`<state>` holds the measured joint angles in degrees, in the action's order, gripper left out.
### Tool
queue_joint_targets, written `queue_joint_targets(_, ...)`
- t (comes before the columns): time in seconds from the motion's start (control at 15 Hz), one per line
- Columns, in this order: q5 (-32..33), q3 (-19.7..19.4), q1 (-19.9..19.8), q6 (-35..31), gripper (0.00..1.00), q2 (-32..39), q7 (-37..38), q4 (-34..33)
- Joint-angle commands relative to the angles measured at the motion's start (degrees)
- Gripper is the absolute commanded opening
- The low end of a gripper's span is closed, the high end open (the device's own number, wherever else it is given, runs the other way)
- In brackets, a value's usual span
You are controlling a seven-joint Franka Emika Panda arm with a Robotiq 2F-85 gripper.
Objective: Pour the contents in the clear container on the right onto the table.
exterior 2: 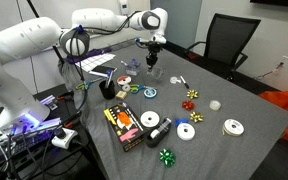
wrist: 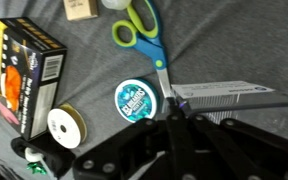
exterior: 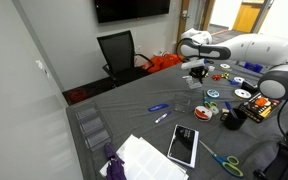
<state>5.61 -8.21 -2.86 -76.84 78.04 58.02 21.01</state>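
Quick one from the operator seat. In the wrist view my gripper (wrist: 172,108) has its two fingers pressed nearly together. They look clamped on one wall of the small, squarish clear container (wrist: 224,97) of see-through plastic. I'm not fully sure of that, since the tub only shows as a pale ribbed strip right at the fingertips.

What matters for the tip is this: the container sticks out sideways from the fingertips, toward the right of the wrist view, with its long edge running straight across the frame. So it hangs off one side of the pincer, not centred under it, and any wrist roll will swing it around that pinch point. I can't tell from here which way the open mouth faces.

In both exterior views the gripper (exterior 2: 152,63) hangs above the dark grey fabric-topped table (exterior 2: 214,80), clear of the clutter, so the tub is up in the air and not resting on anything.

Below it, the round blue tin (wrist: 139,100) sits just beside the fingertips in the wrist view. The green-handled scissors (wrist: 134,25) lie beyond that, and the black and orange box (wrist: 24,75) and white tape roll (wrist: 64,125) are off on the opposite side. My guess is that I should roll away from the tin, so the contents drop on bare cloth.
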Motion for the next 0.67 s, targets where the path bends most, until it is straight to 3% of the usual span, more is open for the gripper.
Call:
queue_joint_targets(0.0,-3.1,2.7,-2.6,-8.9,0.01,0.5,-4.1,0.0)
queue_joint_targets(0.33,-6.5,5.6,-5.7,-19.6,0.01,2.0,-14.1,0.1)
queue_joint_targets(0.6,-9.4,8.0,-8.1,-24.3,0.01,3.9,-25.8,0.6)
